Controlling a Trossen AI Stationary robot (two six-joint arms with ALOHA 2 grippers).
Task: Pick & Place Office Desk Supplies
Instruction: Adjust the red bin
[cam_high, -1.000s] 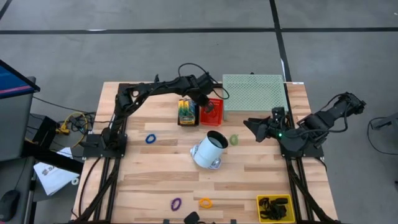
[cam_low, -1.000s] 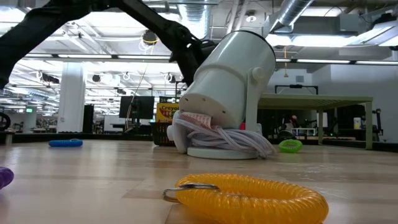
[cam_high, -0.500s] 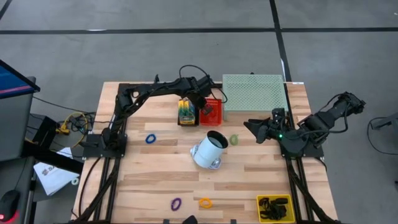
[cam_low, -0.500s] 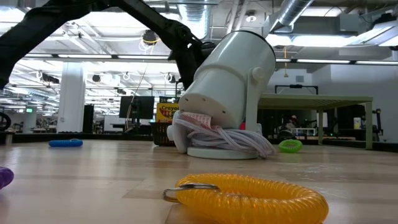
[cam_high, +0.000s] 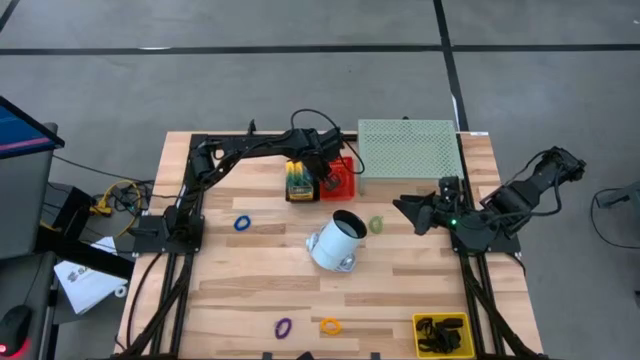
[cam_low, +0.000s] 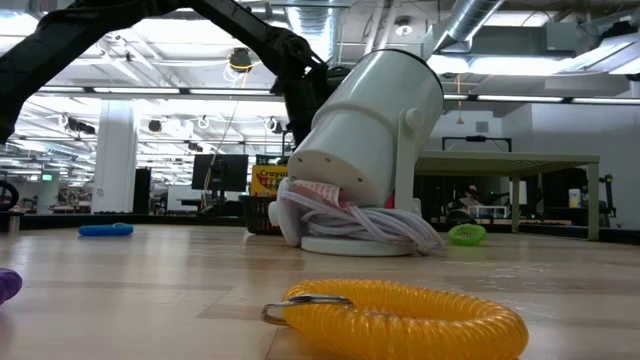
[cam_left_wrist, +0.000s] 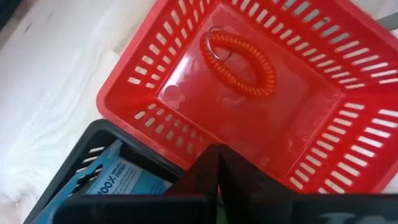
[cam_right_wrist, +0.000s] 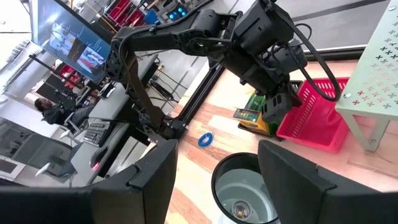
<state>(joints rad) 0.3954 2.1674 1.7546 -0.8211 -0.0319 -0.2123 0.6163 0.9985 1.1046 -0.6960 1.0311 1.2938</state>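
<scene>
High view shows the job partly done, by my reading. The left gripper (cam_high: 325, 182) hangs over the red basket (cam_high: 343, 180) with its fingers pressed together and holding nothing. Right below it, one red coil ring (cam_left_wrist: 241, 57) lies on the basket floor, and in the black basket (cam_high: 300, 181) just beside it stands one crayon box (cam_high: 299, 178). One yellow tray (cam_high: 441, 333), well away at the near edge, already holds a heap of black binder clips (cam_high: 440, 334); their number cannot be told.

Left on the bare table (cam_high: 240, 280) are four rings: one blue (cam_high: 242, 223), one green (cam_high: 377, 225), one purple (cam_high: 283, 326) and one orange-yellow (cam_high: 330, 325). The green ring lies nearest the right gripper (cam_high: 409, 211), which waits at its side of the table with fingers apart and empty. One white desk lamp (cam_high: 334, 241) stands between the two grippers.
</scene>
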